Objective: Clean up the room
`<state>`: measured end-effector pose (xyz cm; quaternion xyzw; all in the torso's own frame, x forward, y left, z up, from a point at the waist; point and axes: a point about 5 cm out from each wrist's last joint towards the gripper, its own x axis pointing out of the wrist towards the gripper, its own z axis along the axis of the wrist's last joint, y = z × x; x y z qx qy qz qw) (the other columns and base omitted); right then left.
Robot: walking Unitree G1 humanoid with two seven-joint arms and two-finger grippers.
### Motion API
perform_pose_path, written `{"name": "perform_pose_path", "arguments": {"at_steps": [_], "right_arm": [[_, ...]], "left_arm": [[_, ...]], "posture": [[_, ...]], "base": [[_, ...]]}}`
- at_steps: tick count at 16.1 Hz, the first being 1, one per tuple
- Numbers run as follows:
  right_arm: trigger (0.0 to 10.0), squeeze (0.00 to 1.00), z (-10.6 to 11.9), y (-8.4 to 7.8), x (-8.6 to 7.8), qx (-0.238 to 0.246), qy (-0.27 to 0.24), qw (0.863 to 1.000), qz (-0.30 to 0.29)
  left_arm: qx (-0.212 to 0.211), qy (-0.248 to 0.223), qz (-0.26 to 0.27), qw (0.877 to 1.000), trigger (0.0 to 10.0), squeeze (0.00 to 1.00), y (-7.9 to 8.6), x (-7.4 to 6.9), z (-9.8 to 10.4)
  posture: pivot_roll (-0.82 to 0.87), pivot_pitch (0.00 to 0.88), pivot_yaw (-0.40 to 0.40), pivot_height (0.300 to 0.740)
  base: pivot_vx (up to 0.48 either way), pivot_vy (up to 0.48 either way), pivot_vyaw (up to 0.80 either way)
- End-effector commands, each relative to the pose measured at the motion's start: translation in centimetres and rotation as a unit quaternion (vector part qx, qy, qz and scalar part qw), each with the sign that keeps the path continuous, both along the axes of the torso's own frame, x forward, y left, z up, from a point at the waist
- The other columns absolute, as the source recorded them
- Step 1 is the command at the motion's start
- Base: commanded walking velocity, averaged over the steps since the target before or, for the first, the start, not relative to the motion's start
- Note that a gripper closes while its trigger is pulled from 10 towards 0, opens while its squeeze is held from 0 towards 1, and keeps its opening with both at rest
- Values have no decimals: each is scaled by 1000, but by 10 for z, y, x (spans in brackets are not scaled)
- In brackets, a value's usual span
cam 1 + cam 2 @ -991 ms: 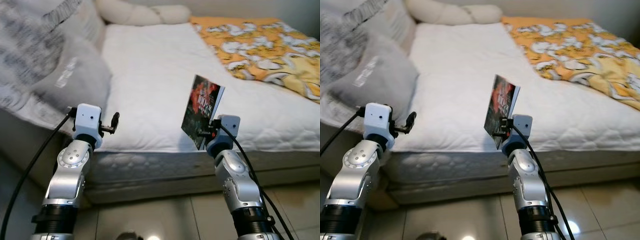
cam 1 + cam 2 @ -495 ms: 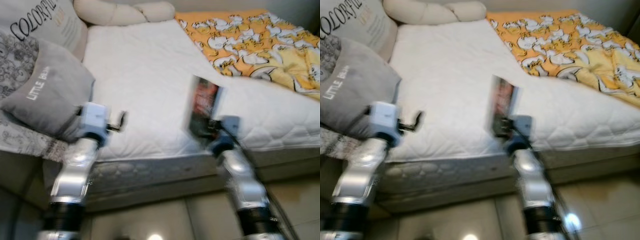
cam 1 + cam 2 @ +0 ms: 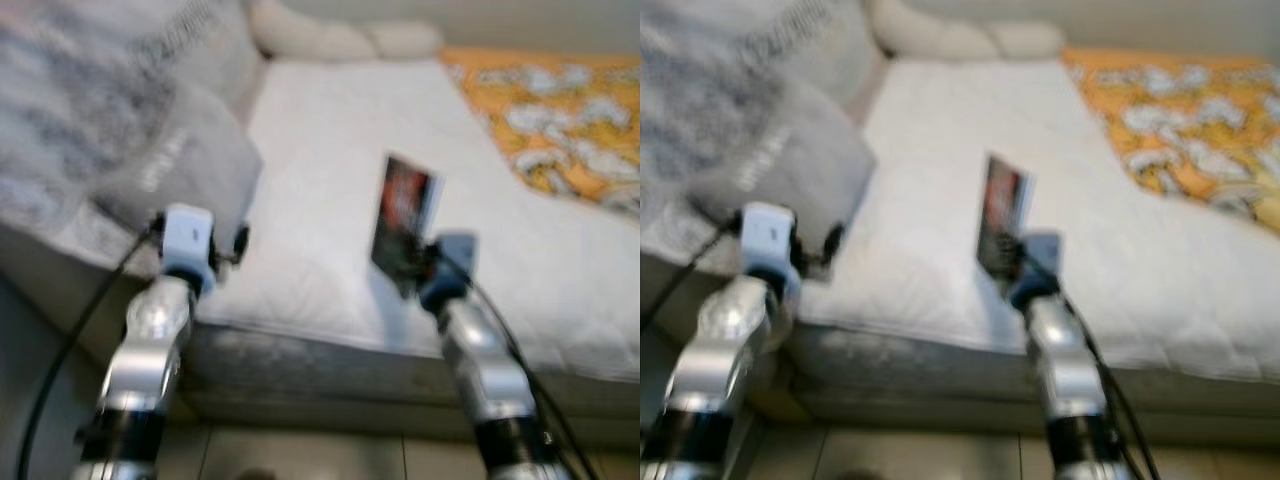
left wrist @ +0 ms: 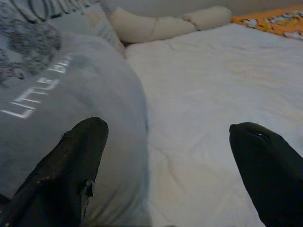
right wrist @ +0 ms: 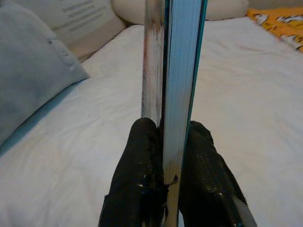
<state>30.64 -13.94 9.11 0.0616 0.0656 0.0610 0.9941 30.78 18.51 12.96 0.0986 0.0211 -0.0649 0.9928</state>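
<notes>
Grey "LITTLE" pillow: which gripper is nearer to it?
Left. The left gripper, open, hangs right at the grey pillow at the bed's edge. The right gripper, further right over the white mattress, clamps an upright book.

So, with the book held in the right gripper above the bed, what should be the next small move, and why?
Probably carry it on toward a proper place rather than let go. The right gripper is shut on the book, which stands upright on edge above the white mattress; released here, it would likely topple. The left gripper is open and free beside the grey pillow.
</notes>
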Motion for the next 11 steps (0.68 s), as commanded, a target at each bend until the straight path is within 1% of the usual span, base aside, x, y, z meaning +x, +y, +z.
{"name": "perform_pose_path", "arguments": {"at_steps": [1, 11], "right_arm": [[10000, 0, 11, 5, 3, 8, -25, 1000, 7], [10000, 0, 10, 4, 2, 3, -23, 1000, 11]], "left_arm": [[3, -1, -3, 1000, 10000, 620, 1, 1, 2], [0, -2, -8, 1000, 10000, 620, 0, -1, 1]], "posture": [[53, 0, -28, 740], [56, 0, -30, 740]], "base": [[326, 0, 0], [342, 0, 0]]}}
